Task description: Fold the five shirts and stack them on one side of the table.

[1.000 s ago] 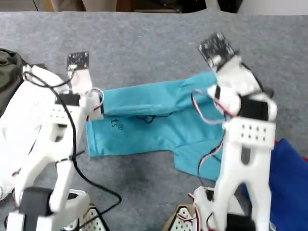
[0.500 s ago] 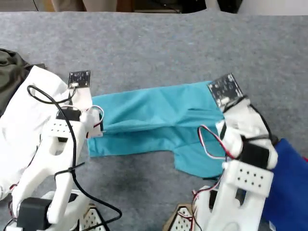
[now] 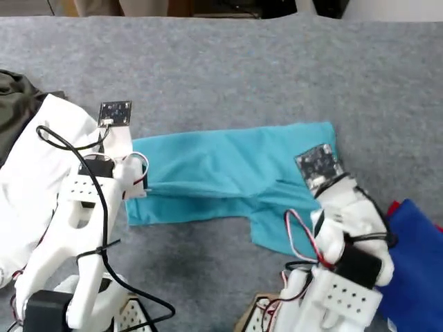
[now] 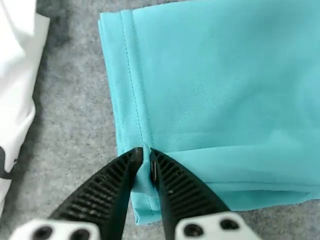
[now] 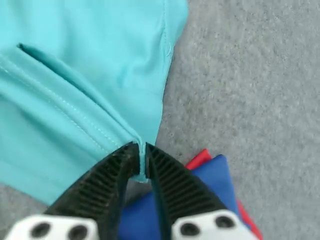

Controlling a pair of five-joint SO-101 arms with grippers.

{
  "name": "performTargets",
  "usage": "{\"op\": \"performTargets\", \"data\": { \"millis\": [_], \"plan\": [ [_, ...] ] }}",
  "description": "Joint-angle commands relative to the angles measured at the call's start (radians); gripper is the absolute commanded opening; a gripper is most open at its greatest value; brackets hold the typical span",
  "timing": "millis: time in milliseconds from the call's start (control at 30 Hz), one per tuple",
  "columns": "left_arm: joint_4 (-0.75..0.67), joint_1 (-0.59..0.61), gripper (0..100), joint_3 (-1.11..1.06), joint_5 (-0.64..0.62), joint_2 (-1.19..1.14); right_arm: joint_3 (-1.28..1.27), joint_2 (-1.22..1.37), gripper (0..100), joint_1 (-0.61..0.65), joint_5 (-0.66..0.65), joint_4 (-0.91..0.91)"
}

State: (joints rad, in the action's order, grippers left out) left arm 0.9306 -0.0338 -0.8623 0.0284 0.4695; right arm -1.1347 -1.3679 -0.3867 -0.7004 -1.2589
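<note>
With the white shirt (image 3: 28, 159) at far left, the left gripper (image 4: 145, 152) pinches the hem of the teal shirt (image 3: 228, 166) lying mid-frame, the right gripper (image 5: 141, 147) pinches its opposite edge beside the blue shirt (image 3: 415, 256) at lower right, and uneven pulling could slip either thin pinch, skewing the fold.

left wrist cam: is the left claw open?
No, the left claw is pinched shut on the hemmed edge of the teal shirt.
</note>
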Motion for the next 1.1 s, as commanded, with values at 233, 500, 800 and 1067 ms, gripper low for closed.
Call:
{"op": "performTargets", "data": {
  "millis": [233,500,800,1067],
  "plan": [
    [0.048,-0.008,2,0.0,0.115,0.027,-0.168,-0.107,0.5,-0.134,-0.031,0.046],
    [0.072,-0.009,2,-0.023,0.163,0.035,-0.151,-0.108,0.5,-0.163,-0.031,0.046],
    [0.068,-0.069,2,-0.066,0.221,0.031,-0.15,-0.108,0.5,-0.171,-0.032,0.046],
    [0.028,-0.075,2,-0.066,0.218,0.027,-0.151,-0.108,0.5,-0.174,-0.058,0.044]
  ]
}}
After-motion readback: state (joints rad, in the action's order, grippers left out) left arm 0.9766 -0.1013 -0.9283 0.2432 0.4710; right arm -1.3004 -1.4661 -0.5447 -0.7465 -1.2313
